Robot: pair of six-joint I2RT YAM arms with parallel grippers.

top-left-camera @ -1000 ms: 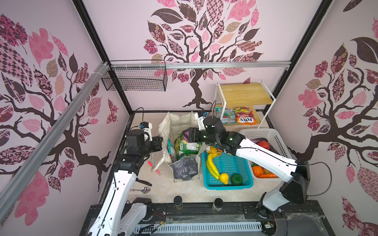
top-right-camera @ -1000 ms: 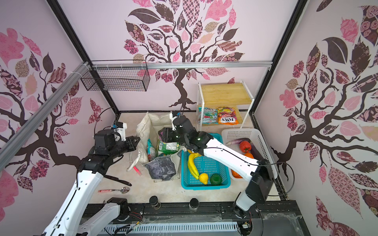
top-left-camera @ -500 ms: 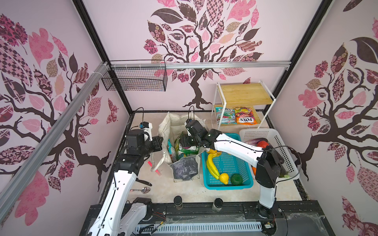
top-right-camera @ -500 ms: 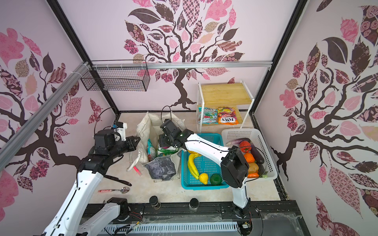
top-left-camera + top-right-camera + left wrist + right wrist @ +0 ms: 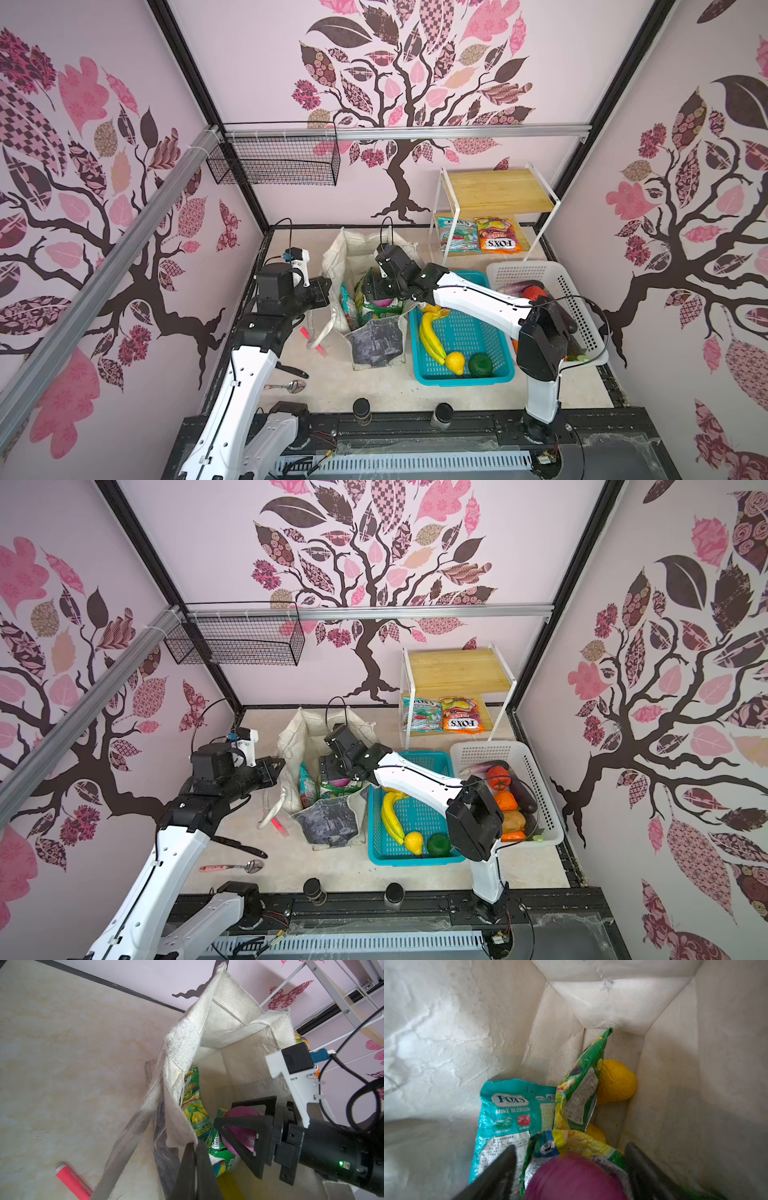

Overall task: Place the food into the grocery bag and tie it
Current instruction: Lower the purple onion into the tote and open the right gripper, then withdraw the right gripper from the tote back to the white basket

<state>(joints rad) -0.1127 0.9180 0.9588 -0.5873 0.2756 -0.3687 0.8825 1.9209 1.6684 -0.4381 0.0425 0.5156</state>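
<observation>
Grocery bag (image 5: pixel 357 253): stands upright on the table with its mouth open, just left of the teal basket (image 5: pixel 465 332); the white basket (image 5: pixel 528 270) stands further right.

Left gripper (image 5: pixel 195 1147): jaws closed together on the bag's near rim, pinching the cloth.

Right gripper (image 5: pixel 570 1146): lowered inside the bag, jaws spread wide.

Bananas (image 5: pixel 430 336): lying in the teal basket, outside the bag.

Teal packet (image 5: pixel 502 1109) and green-yellow packets (image 5: pixel 581 1088): inside the bag, leaning on one another.

Purple onion (image 5: pixel 575 1178): between the right fingers, above the packets, blurred. A gap shows beside one finger.

Lemon (image 5: pixel 616 1080): on the bag floor, partly behind a green-yellow packet.
</observation>
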